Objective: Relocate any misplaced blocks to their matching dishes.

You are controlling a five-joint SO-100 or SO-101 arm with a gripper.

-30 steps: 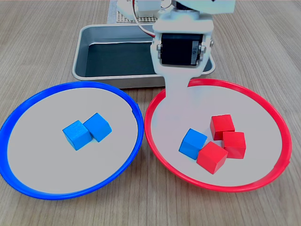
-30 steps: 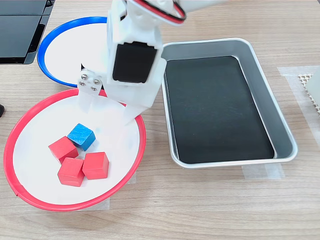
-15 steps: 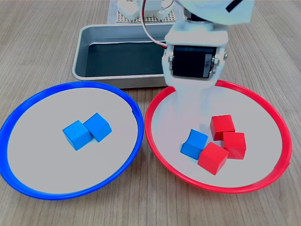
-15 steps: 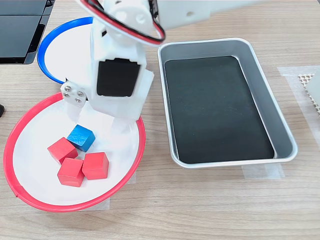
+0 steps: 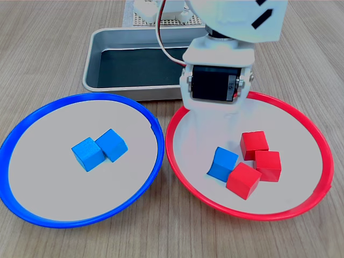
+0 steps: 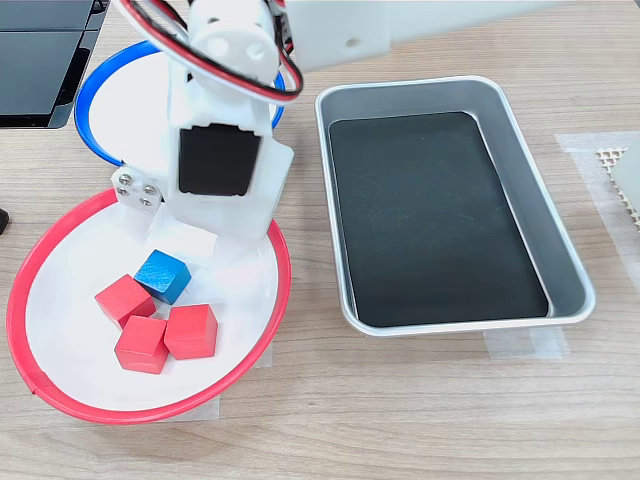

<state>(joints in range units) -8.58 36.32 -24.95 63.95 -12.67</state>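
Two round dishes were seen side by side on a wooden table [image 5: 43, 54]. In the first exterior view the blue-rimmed dish [image 5: 16, 134] lay at the first exterior view's left and the red-rimmed dish [image 5: 317, 145] at its right, their rims nearly touching. In the second exterior view the blue-rimmed dish was largely hidden behind the arm, with only part of its rim shown.

Two blue cubes [image 5: 99, 149] were found in the blue-rimmed dish, touching each other near its middle. In the red-rimmed dish a cluster of four cubes was seen — three red cubes [image 5: 257, 161] and one blue cube [image 5: 222, 164]. That lone blue cube was pressed against the nearest red cube and sat on the side of the cluster facing the blue-rimmed dish.

The white arm was held over the red-rimmed dish, its black servo body [image 5: 214, 85] above the rim on the tray side. The gripper [image 6: 180, 245] was pointed down just beside the lone blue cube; in the second exterior view its tips were close above that cube, nothing was clasped between them, and whether the claw was spread or pressed together could not be told, since the fingers were blurred and merged with the pale dish.

A grey metal tray [image 6: 560, 260] with a dark bottom stood behind the dishes in the first exterior view — at the second exterior view's right.
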